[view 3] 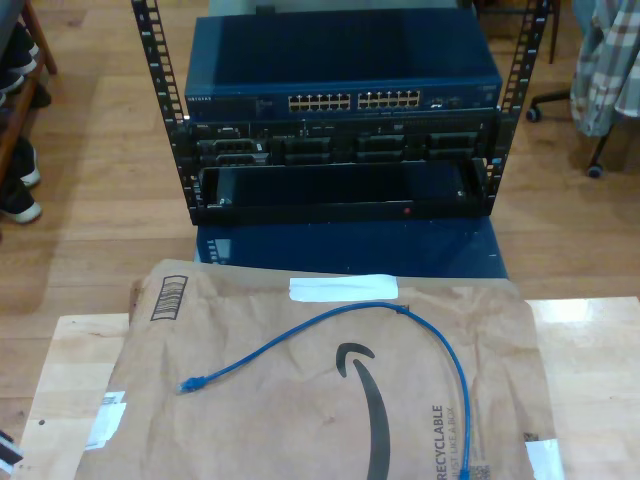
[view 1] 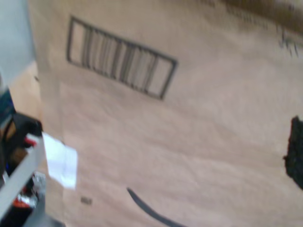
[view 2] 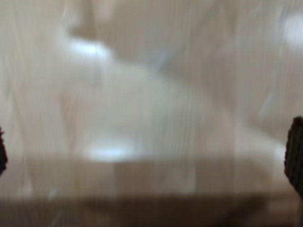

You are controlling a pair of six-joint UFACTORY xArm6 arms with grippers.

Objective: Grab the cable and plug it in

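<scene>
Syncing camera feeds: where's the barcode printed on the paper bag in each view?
First wrist view: barcode on the bag, near its edge, well apart from the black arc.
Second wrist view: too blurred to tell.
Exterior view: barcode at the bag's far corner, on the exterior view's left.
Shared landmark: the black arc printed on the bag.

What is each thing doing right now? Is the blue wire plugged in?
cable: lying loose in a curve on the paper, both ends free, not plugged in.
brown paper bag: spread flat on the table, printed side up.
network switch: mounted in the rack, no wires in the front ports I can see.
rack shelf: open.
my first gripper, my second gripper: both open.
</scene>
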